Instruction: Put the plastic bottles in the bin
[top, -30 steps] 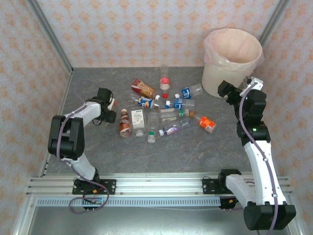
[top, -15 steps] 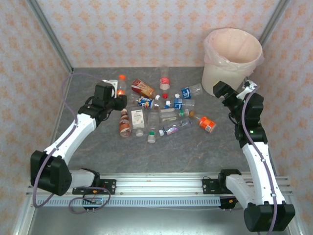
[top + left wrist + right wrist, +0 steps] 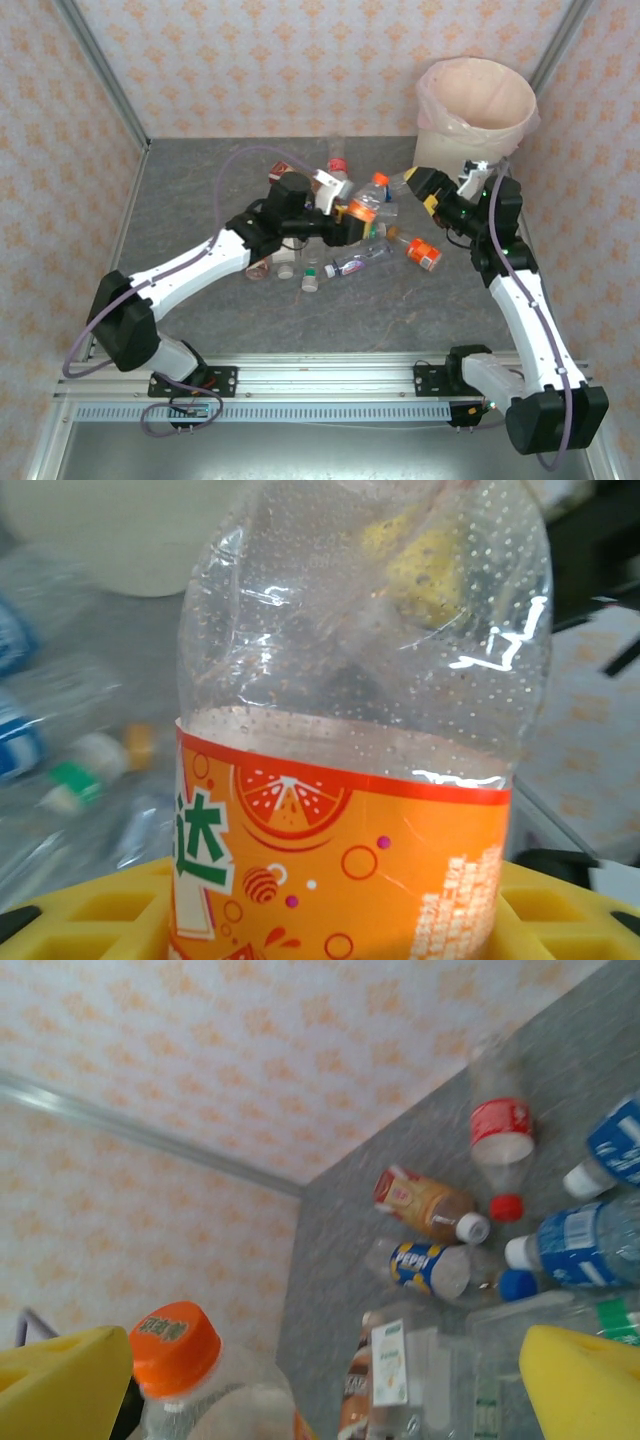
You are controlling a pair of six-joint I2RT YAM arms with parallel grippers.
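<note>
Orange-labelled bottle (image 3: pixel 364 205) is clamped in the left gripper (image 3: pixel 342 218) above the other bottles (image 3: pixel 352 263) on the table; the right gripper (image 3: pixel 428 188) gapes wide, empty, near its orange cap, beside the bin (image 3: pixel 440 158)

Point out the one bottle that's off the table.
The orange-capped bottle with the orange label: the left gripper holds it up, while the other bottles lie on the table.
</note>
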